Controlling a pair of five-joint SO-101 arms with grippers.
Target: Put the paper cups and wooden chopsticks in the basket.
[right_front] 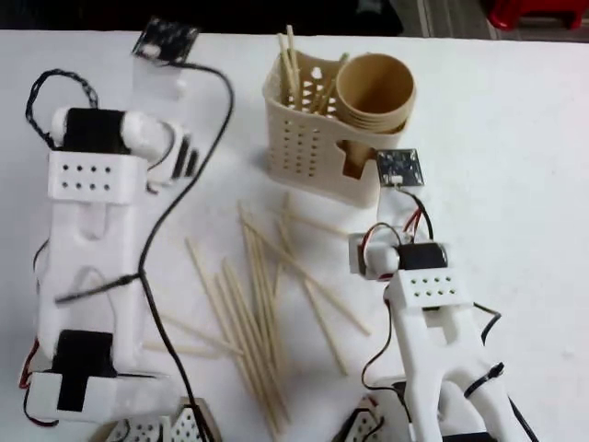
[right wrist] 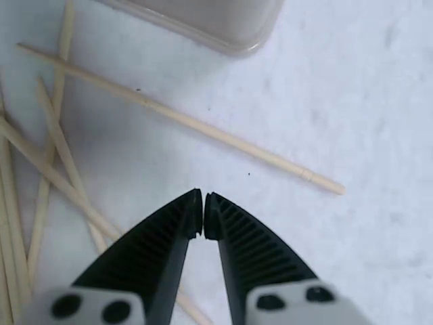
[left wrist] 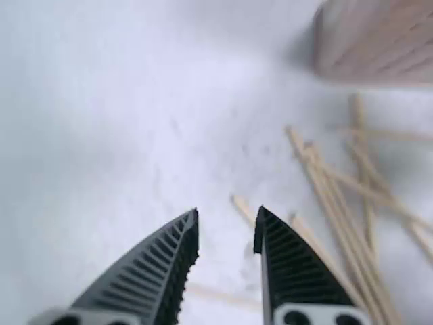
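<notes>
A cream perforated basket [right_front: 313,147] stands at the back middle of the table, holding stacked paper cups [right_front: 375,87] and a few wooden chopsticks [right_front: 296,63]. Many more chopsticks [right_front: 258,295] lie scattered on the white table in front of it. My left gripper [left wrist: 226,220] is open and empty, hovering over bare table left of the pile [left wrist: 338,196]; its dark fingers [right_front: 187,158] show at the back left. My right gripper [right wrist: 203,203] is shut on nothing, just above the table near a single chopstick [right wrist: 183,120] and the basket's base [right wrist: 203,20].
The right arm's body [right_front: 423,295] stands just in front of the basket, right of the pile. The left arm [right_front: 92,258] and its black cable [right_front: 175,212] run along the table's left side. Bare table lies to the right of the basket.
</notes>
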